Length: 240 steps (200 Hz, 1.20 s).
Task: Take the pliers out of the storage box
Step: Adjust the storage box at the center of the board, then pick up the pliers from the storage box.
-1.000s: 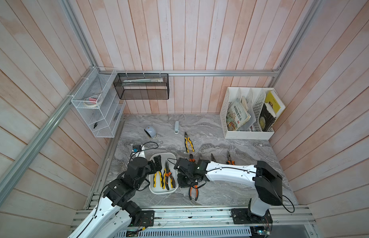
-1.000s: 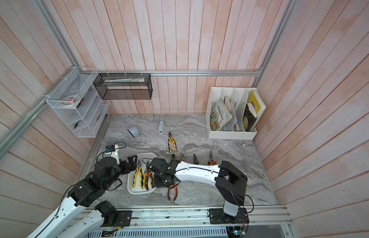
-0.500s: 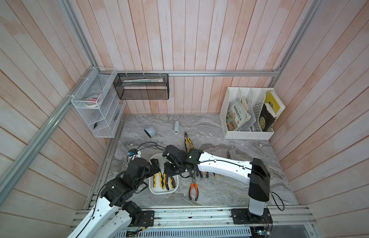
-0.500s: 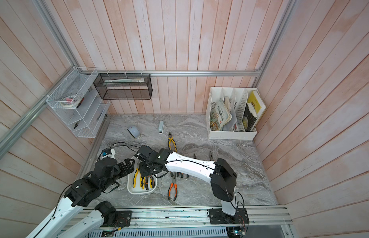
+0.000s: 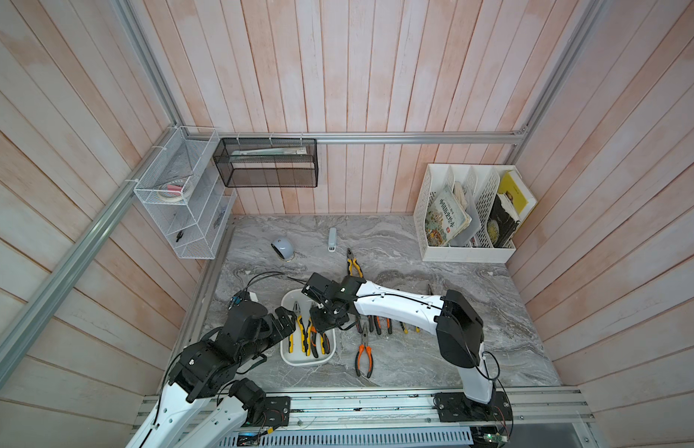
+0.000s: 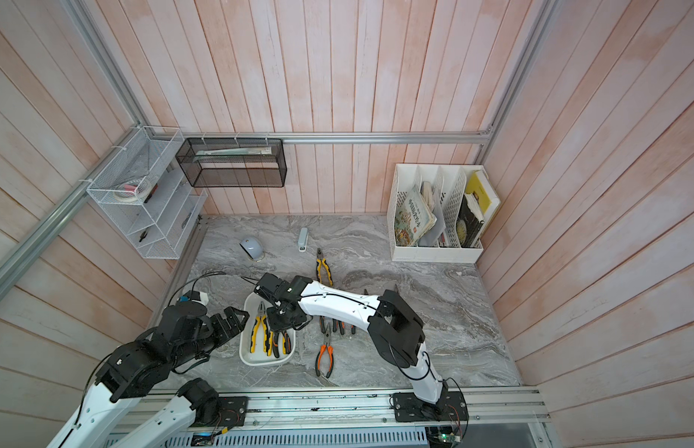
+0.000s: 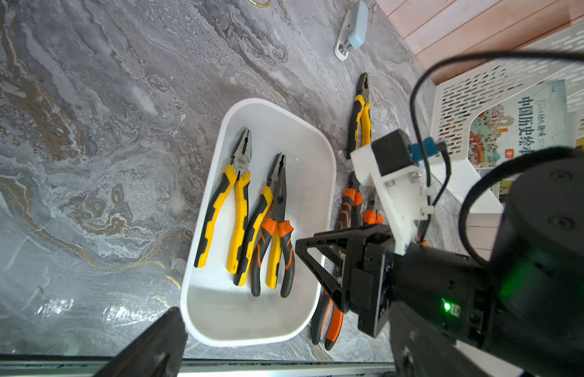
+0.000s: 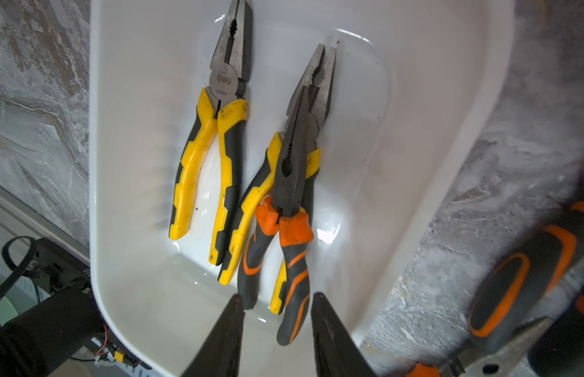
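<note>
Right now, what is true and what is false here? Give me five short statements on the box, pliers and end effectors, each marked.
Three pliers lie in the storage box. True.
There, the orange-handled pliers lie across a yellow-handled pair. True.
The right end effector grips the orange-handled pliers. False: it hovers above them, jaws apart, empty.
The left end effector is shut. False: wide open beside the box.
No pliers lie outside the box. False: several do, including a long-nosed pair.
</note>
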Each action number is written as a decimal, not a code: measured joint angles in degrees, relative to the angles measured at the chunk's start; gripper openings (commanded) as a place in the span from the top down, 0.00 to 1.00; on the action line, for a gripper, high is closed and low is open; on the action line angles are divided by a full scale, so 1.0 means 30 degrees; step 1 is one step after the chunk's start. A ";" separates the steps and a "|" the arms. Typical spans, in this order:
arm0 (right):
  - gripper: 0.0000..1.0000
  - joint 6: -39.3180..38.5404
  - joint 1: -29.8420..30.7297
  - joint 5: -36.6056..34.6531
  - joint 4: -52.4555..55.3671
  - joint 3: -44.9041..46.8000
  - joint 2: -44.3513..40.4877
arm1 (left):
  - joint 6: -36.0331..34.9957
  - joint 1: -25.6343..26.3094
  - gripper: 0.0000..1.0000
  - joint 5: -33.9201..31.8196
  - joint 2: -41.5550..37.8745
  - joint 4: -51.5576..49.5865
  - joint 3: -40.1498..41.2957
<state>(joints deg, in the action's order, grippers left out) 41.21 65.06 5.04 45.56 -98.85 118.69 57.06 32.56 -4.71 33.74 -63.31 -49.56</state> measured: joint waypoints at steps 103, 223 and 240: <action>0.61 -0.0627 0.0036 -0.0051 0.3198 -0.3687 0.3147 | 0.0641 -0.0015 0.00 0.0153 -0.1311 -0.1647 -0.0627; 0.82 -0.1115 0.0357 -0.0801 0.4626 -0.4568 0.4189 | 0.0590 -0.0015 0.00 0.0109 -0.1734 -0.1610 -0.0619; 0.88 -0.1137 0.0379 -0.0976 0.4619 -0.4568 0.4153 | 0.0488 -0.0015 0.00 0.0073 -0.1705 -0.1610 -0.0619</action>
<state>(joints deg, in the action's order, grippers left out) 37.80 66.19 2.11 59.42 -112.55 131.15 58.52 32.51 -4.49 28.62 -68.14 -51.42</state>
